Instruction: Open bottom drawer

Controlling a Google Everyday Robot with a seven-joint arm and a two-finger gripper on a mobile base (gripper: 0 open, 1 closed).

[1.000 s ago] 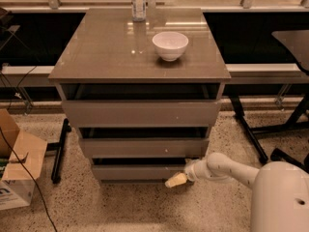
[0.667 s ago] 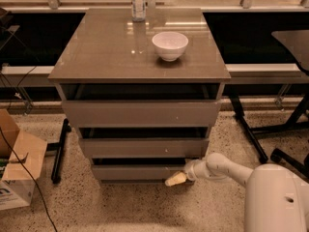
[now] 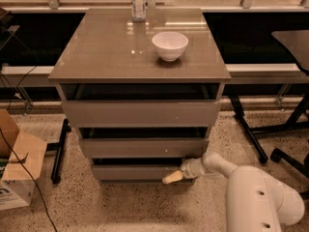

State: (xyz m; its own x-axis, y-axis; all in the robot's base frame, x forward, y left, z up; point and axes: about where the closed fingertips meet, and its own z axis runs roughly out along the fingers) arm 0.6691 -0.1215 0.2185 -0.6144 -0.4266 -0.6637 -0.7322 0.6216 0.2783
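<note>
The bottom drawer (image 3: pixel 135 172) is the lowest of three glossy grey-taupe fronts on the cabinet, with a dark gap above its top edge. My gripper (image 3: pixel 172 177) is at the end of the white arm (image 3: pixel 217 165), which reaches in from the lower right. Its tan fingertips lie against the right part of the bottom drawer's front, near its lower edge. The middle drawer (image 3: pixel 144 147) and top drawer (image 3: pixel 141 113) sit above, each standing slightly out.
A white bowl (image 3: pixel 170 45) and a bottle (image 3: pixel 138 3) stand on the cabinet top (image 3: pixel 106 52). A cardboard box (image 3: pixel 17 170) sits on the speckled floor at left. Black chair legs (image 3: pixel 256 134) are at right. My white base (image 3: pixel 258 202) fills the lower right.
The gripper stays at the right end of the bottom drawer's front. The arm and base have shifted only slightly. The drawer looks the same.
</note>
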